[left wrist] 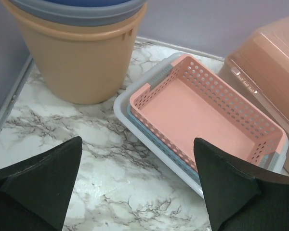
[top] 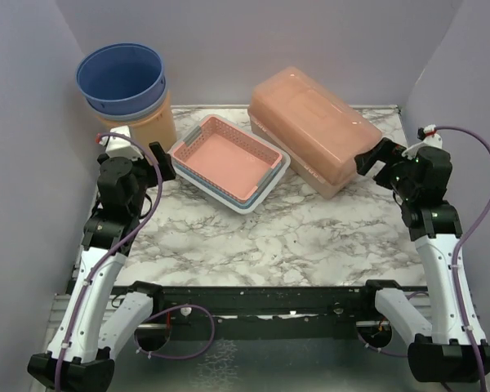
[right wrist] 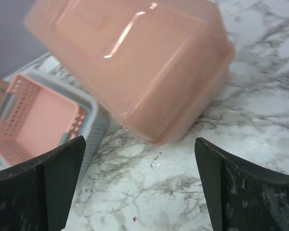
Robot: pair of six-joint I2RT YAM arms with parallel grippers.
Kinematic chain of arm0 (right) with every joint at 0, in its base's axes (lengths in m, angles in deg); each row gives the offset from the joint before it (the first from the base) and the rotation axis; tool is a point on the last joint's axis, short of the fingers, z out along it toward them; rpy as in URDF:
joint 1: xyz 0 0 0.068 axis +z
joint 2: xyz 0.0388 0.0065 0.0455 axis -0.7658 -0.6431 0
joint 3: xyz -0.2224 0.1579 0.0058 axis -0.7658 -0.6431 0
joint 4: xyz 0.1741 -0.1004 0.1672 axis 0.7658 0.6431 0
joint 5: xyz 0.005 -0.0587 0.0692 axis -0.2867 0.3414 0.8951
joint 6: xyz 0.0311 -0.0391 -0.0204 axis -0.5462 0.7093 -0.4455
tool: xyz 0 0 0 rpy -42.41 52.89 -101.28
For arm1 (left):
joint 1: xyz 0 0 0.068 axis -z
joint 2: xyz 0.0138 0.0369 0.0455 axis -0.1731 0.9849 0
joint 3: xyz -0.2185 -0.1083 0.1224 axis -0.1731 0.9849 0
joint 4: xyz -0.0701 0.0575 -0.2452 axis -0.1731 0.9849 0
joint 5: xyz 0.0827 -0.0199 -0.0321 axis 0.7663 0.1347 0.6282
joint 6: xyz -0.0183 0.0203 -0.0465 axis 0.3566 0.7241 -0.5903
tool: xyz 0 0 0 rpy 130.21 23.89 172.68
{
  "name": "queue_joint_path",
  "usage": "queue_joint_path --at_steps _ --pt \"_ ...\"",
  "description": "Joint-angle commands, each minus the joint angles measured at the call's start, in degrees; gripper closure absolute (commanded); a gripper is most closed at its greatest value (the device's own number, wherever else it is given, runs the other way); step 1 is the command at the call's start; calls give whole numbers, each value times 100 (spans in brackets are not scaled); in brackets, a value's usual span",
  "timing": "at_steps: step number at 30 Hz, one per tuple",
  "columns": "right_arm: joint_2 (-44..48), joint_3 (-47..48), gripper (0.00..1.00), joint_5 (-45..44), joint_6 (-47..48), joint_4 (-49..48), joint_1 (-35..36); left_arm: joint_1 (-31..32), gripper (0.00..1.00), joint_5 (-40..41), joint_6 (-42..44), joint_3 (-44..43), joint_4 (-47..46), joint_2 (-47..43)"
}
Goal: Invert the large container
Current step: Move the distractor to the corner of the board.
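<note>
A big translucent peach-orange rectangular plastic box with a lid (top: 314, 131) is sitting upright on the marble table (top: 269, 237), just ahead of the right gripper (top: 376, 157), whose jaws are standing wide apart, gripping nothing. The left gripper (left wrist: 137, 147), likewise spread and empty, is facing a pink perforated plastic basket (left wrist: 197, 115) just ahead of it

From high behind its near edge, you look down on the whole worktop (top: 310, 237). Your left wrist view peers close past the left hand (left wrist: 137, 140) at the basket (left wrist: 202, 115) ahead; the right, past the right hand (right wrist: 139, 138) at the container (right wrist: 135, 67). All three share both.
</note>
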Motion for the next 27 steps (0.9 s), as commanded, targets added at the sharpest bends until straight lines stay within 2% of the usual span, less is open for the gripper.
queue_joint_path --at_steps 1,5,9,12,17,22,27 --pt "40 366 0 1712 154 -317 -2 14 1 337 -447 103 548 -366" --pt "-353 558 0 2935 129 -571 -2 19 1 289 -442 129 538 -359" --pt "-1253 1212 0 3397 48 -181 84 14 1 62 -466 -30 866 11" --pt "-1819 1787 0 2783 272 262 508 16 1 2 -581 -34 949 158" --pt "-2941 3031 0 1432 525 912 1601 16 1 -150 -667 -41 954 252" --pt "-4059 4044 0 814 526 779 2355 22 1 -239 -863 48 959 274" --pt "-5494 5572 0 395 560 908 2850 17 1 -479 -968 5 982 352"
